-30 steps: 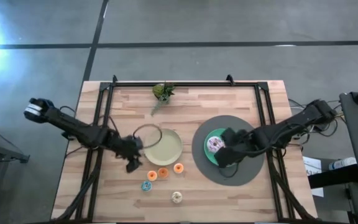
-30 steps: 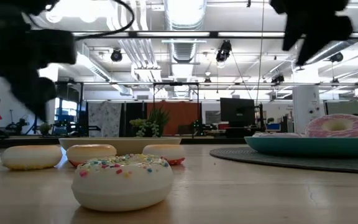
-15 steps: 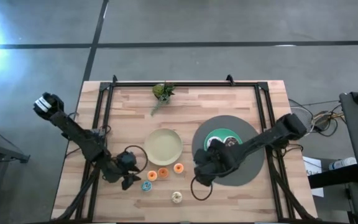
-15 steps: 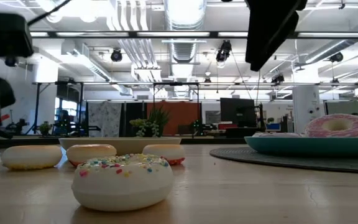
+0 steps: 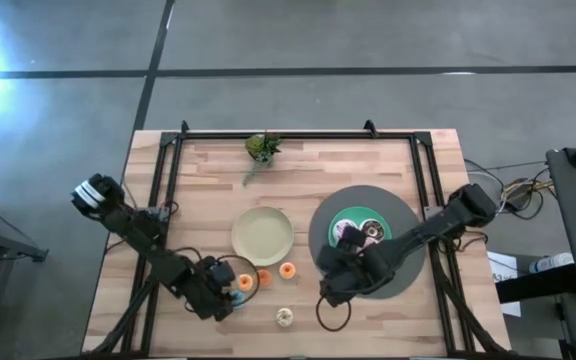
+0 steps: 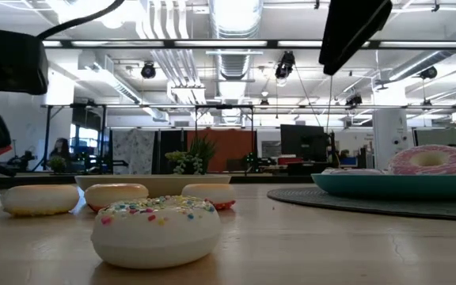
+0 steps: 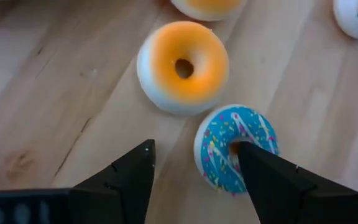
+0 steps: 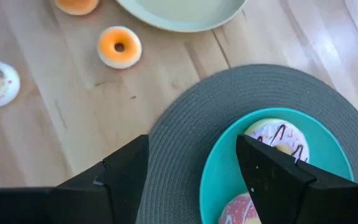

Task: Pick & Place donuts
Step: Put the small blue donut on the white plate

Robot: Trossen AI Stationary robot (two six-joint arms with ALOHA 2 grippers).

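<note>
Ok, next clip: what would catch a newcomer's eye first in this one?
Probably the left gripper, open and low over the near-left table, with the blue sprinkled mini donut by one finger and an orange mini donut just beyond. Next, the teal plate on the round grey mat at the right, holding a pink donut and another iced one, with the open right gripper above its edge.
</note>
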